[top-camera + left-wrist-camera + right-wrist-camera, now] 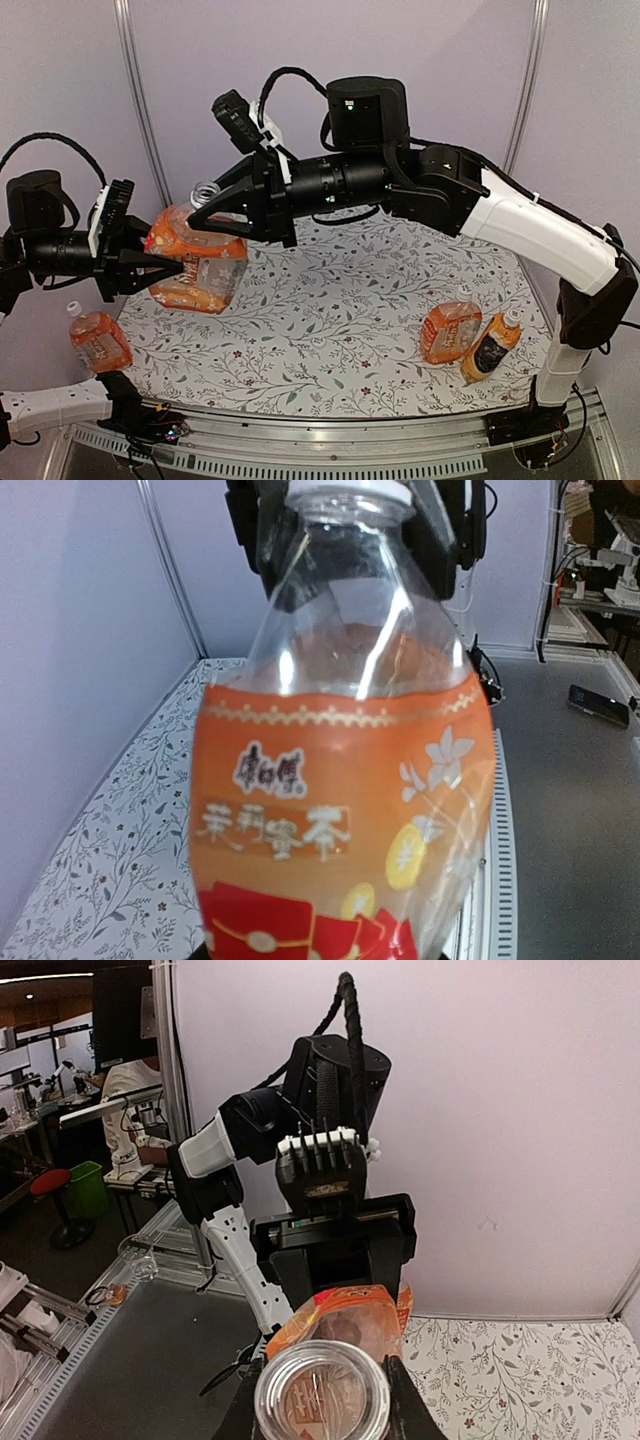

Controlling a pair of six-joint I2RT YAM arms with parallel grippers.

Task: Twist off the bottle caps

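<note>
Left claw (163,262) is clamping the bottle (200,272) around its orange-labelled body and holding it in the air over the table (330,345) at about 10 o'clock. Right claw (203,202) is reaching across from 3 o'clock and clenching on the bare bottle neck, with one of its fingers (402,1405) pressing each side. In the right wrist view the open bottle mouth is showing end-on between them. The cap is already off the bottle neck. Other caps (463,292) are sitting on three more bottles. The lone bottle (98,342) is standing at the table's 8 o'clock edge. The orange bottle (448,335) and dark bottle (490,348) are standing just beside each other at 4 o'clock.
</note>
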